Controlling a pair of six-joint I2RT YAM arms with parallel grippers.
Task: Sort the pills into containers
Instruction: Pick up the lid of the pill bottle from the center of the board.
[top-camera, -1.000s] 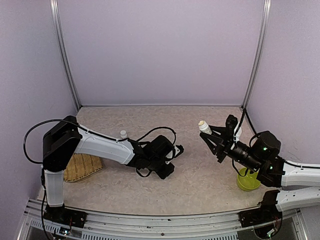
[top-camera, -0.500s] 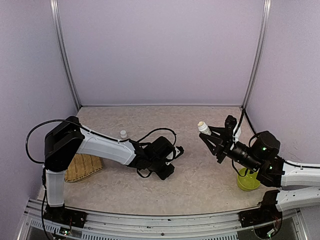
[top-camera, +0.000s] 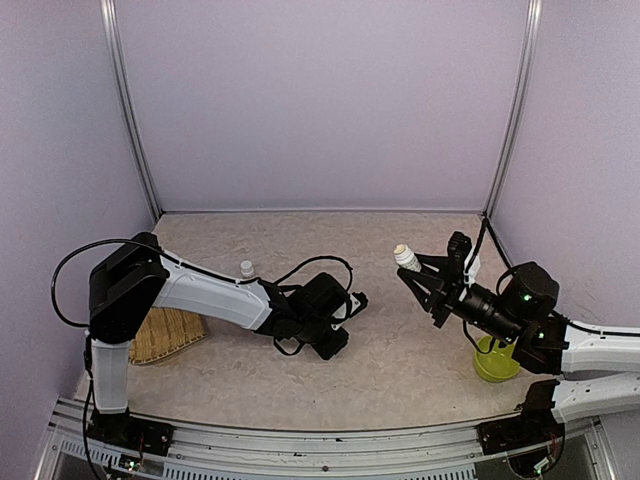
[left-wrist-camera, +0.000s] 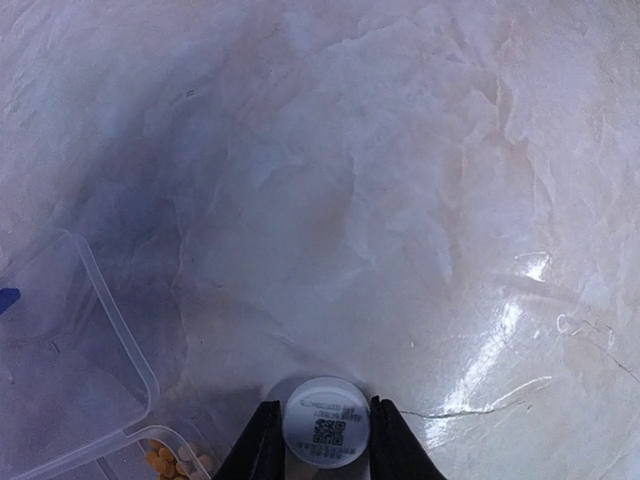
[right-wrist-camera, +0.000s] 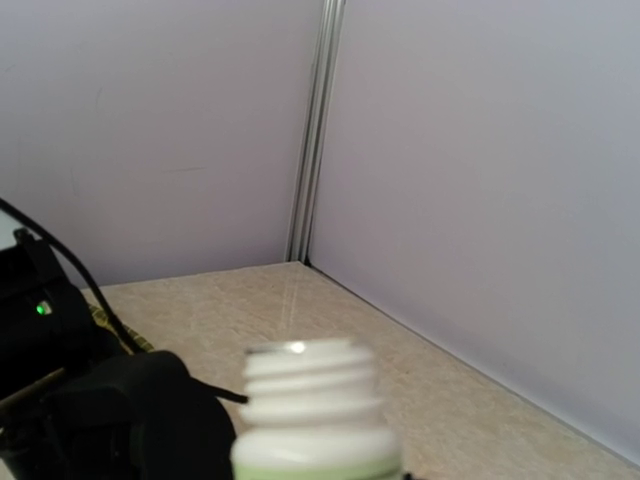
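Only a QR-code sticker (left-wrist-camera: 326, 431) with illegibly small print, on the round white cap (left-wrist-camera: 325, 405) at 6 o'clock.

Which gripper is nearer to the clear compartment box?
Left. The left gripper, shut on a round white labelled item, is right beside the clear compartment box. The right gripper, holding an open white bottle, is raised across the table.

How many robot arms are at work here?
2. The left arm reaches low over the table, the left tool gripping a round white piece; the right arm holds an uncapped white bottle in the right tool.
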